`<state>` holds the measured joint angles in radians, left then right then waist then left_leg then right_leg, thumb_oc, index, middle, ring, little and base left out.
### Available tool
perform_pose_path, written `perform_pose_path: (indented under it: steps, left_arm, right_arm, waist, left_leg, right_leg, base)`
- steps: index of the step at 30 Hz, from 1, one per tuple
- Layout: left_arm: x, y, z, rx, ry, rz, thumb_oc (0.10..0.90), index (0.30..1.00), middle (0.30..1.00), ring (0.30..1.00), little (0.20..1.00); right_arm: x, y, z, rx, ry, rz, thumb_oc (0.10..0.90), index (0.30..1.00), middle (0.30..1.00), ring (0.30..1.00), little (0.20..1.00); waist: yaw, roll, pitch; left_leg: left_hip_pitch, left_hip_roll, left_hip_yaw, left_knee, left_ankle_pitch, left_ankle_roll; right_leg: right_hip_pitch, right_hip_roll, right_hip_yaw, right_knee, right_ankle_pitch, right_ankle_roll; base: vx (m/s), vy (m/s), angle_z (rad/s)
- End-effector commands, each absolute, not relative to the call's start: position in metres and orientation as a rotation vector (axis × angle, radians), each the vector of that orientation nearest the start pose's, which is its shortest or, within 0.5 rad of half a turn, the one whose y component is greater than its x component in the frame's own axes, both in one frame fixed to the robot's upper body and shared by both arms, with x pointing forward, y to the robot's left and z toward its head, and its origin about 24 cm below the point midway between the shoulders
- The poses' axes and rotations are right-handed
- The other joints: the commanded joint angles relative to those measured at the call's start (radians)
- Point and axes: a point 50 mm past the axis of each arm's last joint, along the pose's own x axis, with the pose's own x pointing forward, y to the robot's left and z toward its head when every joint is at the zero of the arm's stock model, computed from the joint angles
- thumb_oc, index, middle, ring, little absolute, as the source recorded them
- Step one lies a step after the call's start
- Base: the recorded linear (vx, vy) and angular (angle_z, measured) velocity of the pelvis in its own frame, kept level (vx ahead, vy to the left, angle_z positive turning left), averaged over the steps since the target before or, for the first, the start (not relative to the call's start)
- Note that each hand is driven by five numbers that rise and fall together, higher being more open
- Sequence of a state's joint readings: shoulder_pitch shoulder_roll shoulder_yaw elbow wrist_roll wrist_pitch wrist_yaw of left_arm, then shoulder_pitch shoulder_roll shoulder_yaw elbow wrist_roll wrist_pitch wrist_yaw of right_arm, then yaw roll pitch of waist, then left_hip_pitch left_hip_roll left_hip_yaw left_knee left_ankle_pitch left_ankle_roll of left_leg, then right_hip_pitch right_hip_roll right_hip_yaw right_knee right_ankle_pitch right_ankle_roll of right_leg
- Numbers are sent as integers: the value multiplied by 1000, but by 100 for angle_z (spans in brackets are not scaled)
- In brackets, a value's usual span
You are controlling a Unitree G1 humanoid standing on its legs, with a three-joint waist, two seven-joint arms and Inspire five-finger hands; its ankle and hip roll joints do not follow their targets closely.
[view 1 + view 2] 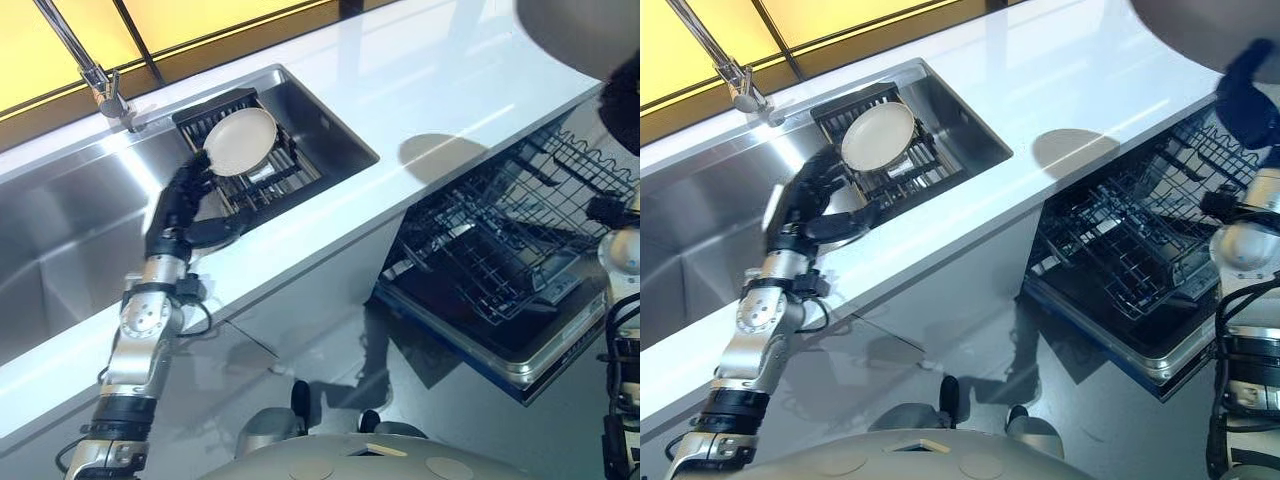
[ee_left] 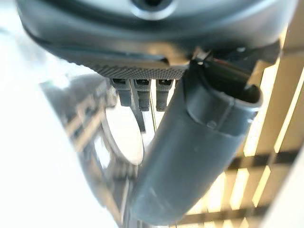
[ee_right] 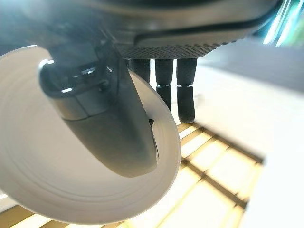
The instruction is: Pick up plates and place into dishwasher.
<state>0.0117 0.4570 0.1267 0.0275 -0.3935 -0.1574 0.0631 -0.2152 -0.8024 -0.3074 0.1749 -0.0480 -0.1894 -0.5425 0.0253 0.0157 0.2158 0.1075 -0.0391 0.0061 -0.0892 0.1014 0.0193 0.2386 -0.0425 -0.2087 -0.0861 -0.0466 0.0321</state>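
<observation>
A cream plate (image 1: 240, 140) stands tilted in the black rack (image 1: 285, 175) inside the steel sink (image 1: 60, 230). My left hand (image 1: 185, 205) reaches over the sink's front rim, open, fingers (image 2: 137, 95) at the plate's lower-left edge and thumb (image 2: 190, 156) spread apart from them. Whether the fingers touch the plate I cannot tell. My right hand (image 1: 1250, 85) is raised high at the right above the dishwasher, shut on a second pale plate (image 3: 71, 190), which is pinched between thumb (image 3: 104, 123) and fingers. That plate (image 1: 575, 30) shows at the upper right corner.
The dishwasher's lower rack (image 1: 500, 240) is pulled out over the open door (image 1: 500, 345), below the white counter (image 1: 450, 90). A faucet (image 1: 100, 85) rises at the sink's back left. A yellow-lit window runs behind the counter.
</observation>
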Motion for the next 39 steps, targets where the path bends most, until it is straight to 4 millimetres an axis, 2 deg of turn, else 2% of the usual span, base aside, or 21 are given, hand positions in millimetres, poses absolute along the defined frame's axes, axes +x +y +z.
perform_pose_path:
  steps: [1, 6, 16, 22, 26, 34, 39]
  left_arm:
    - [244, 293, 133, 118, -381, 221, 800, 900, 900, 900, 900]
    - [242, 309, 140, 97, -391, 269, 800, 900, 900, 900, 900]
    - [241, 321, 150, 142, -407, 292, 800, 900, 900, 900, 900]
    - [238, 325, 150, 152, -397, 295, 800, 900, 900, 900, 900]
    - [234, 326, 147, 132, -390, 304, 800, 900, 900, 900, 900]
    - [237, 319, 144, 114, -388, 277, 800, 900, 900, 900, 900]
    - [236, 320, 143, 111, -385, 272, 800, 900, 900, 900, 900]
  right_arm:
    - [237, -370, 248, -699, -694, -930, 100, 300, 300, 300, 200]
    - [234, -389, 223, -716, -542, -1005, 100, 300, 300, 300, 200]
    - [222, -423, 178, -757, -208, -1180, 100, 300, 300, 300, 200]
    - [212, -435, 155, -721, -45, -1246, 100, 300, 300, 300, 200]
    - [208, -441, 142, -756, 85, -1253, 100, 300, 300, 300, 200]
    - [212, -444, 134, -855, 215, -1244, 100, 300, 300, 300, 200]
    - [214, -447, 136, -913, 264, -1239, 100, 300, 300, 300, 200]
  waist:
    - [25, -17, -108]
    - [25, -15, -102]
    - [32, 5, -69]
    - [38, 14, -42]
    - [49, 19, -21]
    - [74, 34, 34]
    - [87, 40, 62]
  left_leg:
    - [36, -40, 25, 16, -160, -2]
    - [41, -40, 19, 20, -161, 2]
    - [37, -27, 2, 42, -163, -5]
    - [27, -22, -4, 52, -163, -18]
    - [-8, -19, -10, 84, -153, -36]
    - [-102, -11, -15, 159, -139, -59]
    - [-144, -5, -16, 188, -134, -66]
  right_leg:
    - [-115, 40, -4, 180, -93, 41]
    - [-118, 39, -7, 201, -98, 40]
    - [-132, 35, -36, 265, -130, 33]
    - [-138, 33, -50, 289, -162, 25]
    - [-140, 31, -61, 286, -164, 13]
    - [-176, 25, -71, 324, -177, -16]
    - [-192, 26, -74, 347, -188, -29]
  base:
    - [29, -47, 6]
    - [34, -58, 6]
    - [68, -98, 9]
    - [59, -82, 3]
    - [29, -67, 8]
    - [-22, -58, 8]
    - [-5, -58, 3]
